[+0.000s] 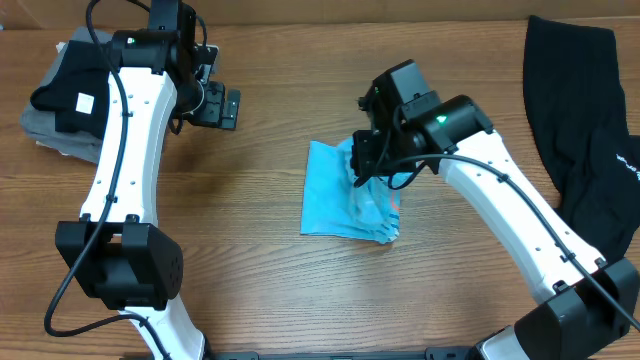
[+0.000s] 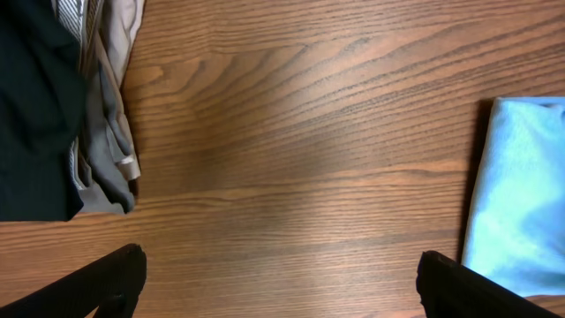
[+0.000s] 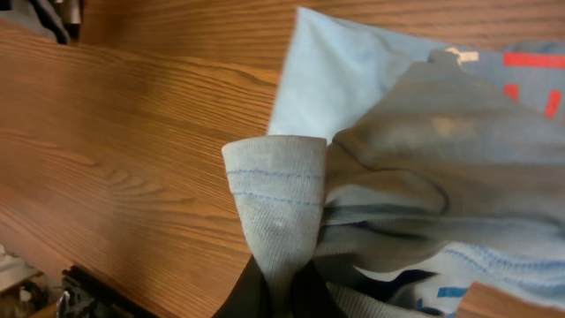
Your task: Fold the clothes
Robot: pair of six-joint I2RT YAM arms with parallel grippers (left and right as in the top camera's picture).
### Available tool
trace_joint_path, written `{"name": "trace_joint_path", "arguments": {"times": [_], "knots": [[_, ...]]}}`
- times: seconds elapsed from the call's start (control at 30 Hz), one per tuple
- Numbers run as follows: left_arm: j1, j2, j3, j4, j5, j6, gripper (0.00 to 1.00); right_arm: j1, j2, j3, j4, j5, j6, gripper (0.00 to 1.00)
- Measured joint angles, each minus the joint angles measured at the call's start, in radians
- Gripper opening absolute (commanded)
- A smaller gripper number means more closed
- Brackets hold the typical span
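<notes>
The right fingers [image 3: 238,305] are pinching a hemmed edge of the light blue T-shirt [image 1: 340,200], pressed together on a rolled fold of cloth. The shirt is lying part-folded at the middle of the worktop [image 1: 280,150]. The left fingers [image 2: 101,284] are hanging spread wide over bare wood, holding nothing, between the shirt and a stack of folded garments [image 1: 55,100]. The black garment [image 1: 585,120] is lying at the far right. To fold cleanly, the right arm should be carrying the hem low and straight, laying edge on edge before letting go. The left fingers could be pinning the opposite side so the bundle is not dragging.
</notes>
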Motion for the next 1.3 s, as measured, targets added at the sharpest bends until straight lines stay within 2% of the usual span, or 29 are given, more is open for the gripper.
{"name": "trace_joint_path", "arguments": {"times": [0.1, 0.13, 0.2, 0.33, 0.43, 0.6, 0.73, 0.87, 0.97, 1.2, 1.3], "knots": [[0.0, 0.0, 0.0, 0.002, 0.0, 0.0, 1.0, 0.031, 0.013, 0.002, 0.018, 0.008, 0.01, 0.04], [0.0, 0.0, 0.0, 0.003, 0.0, 0.0, 1.0, 0.04, 0.023, 0.003, 0.02, 0.011, 0.013, 0.07], [0.0, 0.0, 0.0, 0.007, 0.0, 0.0, 1.0, 0.063, 0.061, 0.006, 0.028, 0.013, 0.021, 0.23], [0.0, 0.0, 0.0, 0.016, 0.0, 0.0, 1.0, 0.126, 0.153, 0.006, 0.059, -0.002, 0.013, 0.47], [0.0, 0.0, 0.0, 0.016, 0.0, 0.0, 1.0, 0.167, 0.183, 0.006, 0.066, -0.026, -0.015, 0.54], [0.0, 0.0, 0.0, 0.024, 0.0, 0.0, 1.0, 0.171, 0.185, 0.069, -0.041, -0.04, -0.039, 0.58], [0.0, 0.0, 0.0, 0.027, 0.0, 0.0, 1.0, 0.084, 0.181, 0.158, -0.168, 0.002, -0.032, 0.62], [0.0, 0.0, 0.0, 0.028, 0.0, 0.0, 1.0, -0.023, 0.177, 0.155, -0.242, 0.049, -0.007, 0.62], [0.0, 0.0, 0.0, 0.034, 0.0, 0.0, 1.0, -0.067, 0.177, 0.105, -0.244, 0.068, 0.014, 0.63], [0.0, 0.0, 0.0, 0.037, 0.0, 0.0, 1.0, -0.046, 0.177, -0.055, -0.136, 0.047, 0.035, 0.63], [0.0, 0.0, 0.0, 0.037, 0.0, 0.0, 1.0, -0.043, 0.177, -0.097, -0.091, 0.036, 0.043, 0.5]]}}
